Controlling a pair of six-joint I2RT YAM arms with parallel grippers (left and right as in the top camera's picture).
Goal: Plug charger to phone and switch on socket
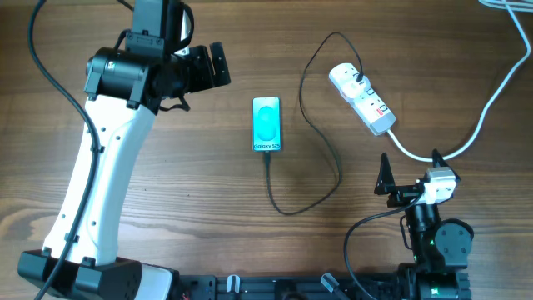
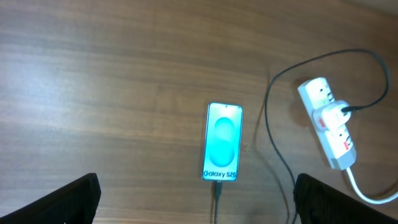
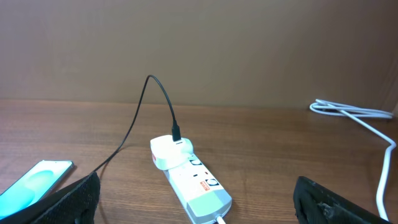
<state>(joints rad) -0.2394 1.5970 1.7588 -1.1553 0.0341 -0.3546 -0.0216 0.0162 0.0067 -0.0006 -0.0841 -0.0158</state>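
Observation:
The phone (image 1: 266, 124) lies flat mid-table with its teal screen lit. The thin black charger cable (image 1: 287, 211) meets its bottom edge, loops right and up, and ends at a white adapter in the socket (image 1: 363, 102), a white power strip at the right. In the left wrist view the phone (image 2: 222, 142) has the cable tip (image 2: 217, 190) at its lower edge, with the socket (image 2: 328, 127) to its right. My left gripper (image 1: 218, 65) (image 2: 196, 199) is open and empty, up and left of the phone. My right gripper (image 1: 387, 177) (image 3: 196, 193) is open and empty, near the socket (image 3: 193, 180).
A thick white cord (image 1: 491, 92) runs from the socket's near end to the top right corner; it also shows in the right wrist view (image 3: 354, 112). The phone's edge (image 3: 34, 186) shows at the lower left there. The table is bare brown wood.

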